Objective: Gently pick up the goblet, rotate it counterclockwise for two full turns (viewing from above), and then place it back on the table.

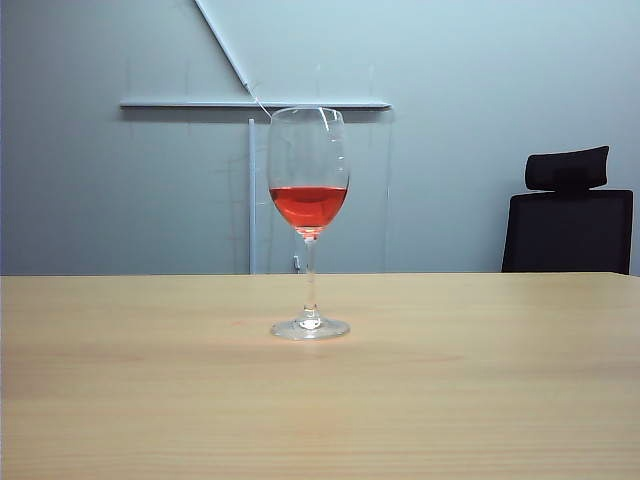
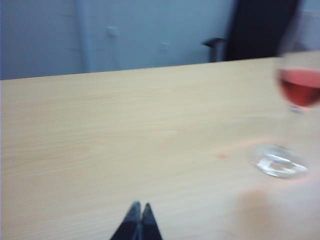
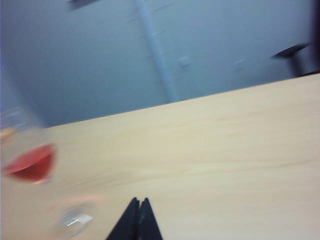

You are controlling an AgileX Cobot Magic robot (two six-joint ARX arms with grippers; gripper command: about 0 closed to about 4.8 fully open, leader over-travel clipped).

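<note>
Count: one goblet [image 1: 309, 222]; one tabletop [image 1: 120, 380]; one black office chair [image 1: 568, 212] behind the far edge; two tools, each seen only in its own wrist view, none in the exterior view
Left tool [image 2: 139, 206]: two dark fingertips pressed together into one point, nothing between them; well above bare tabletop [image 2: 100, 140], pointing across the wood toward the far edge; well apart from the goblet [image 2: 295, 107], which stands off to one side at the border of that view
Goblet: upright on the tabletop, near the middle in the exterior view, well away from every edge; clear glass; tulip-shaped bowl, roughly a third full of red liquid, level surface; thin straight stem; round foot flat on the wood; faint reddish glow on the wood beside the foot; untouched by either tool
Right tool [image 3: 139, 201]: two dark fingertips closed tip to tip, holding nothing; well above the tabletop [image 3: 225, 150], view tilted and blurred; goblet [image 3: 30, 162] off to the side, apart from the tips, bowl and foot both blurred
Chair: black headrest and backrest, far right in the exterior view, against a grey wall
Tabletop: light wood, pale grain, spanning the full width
</note>
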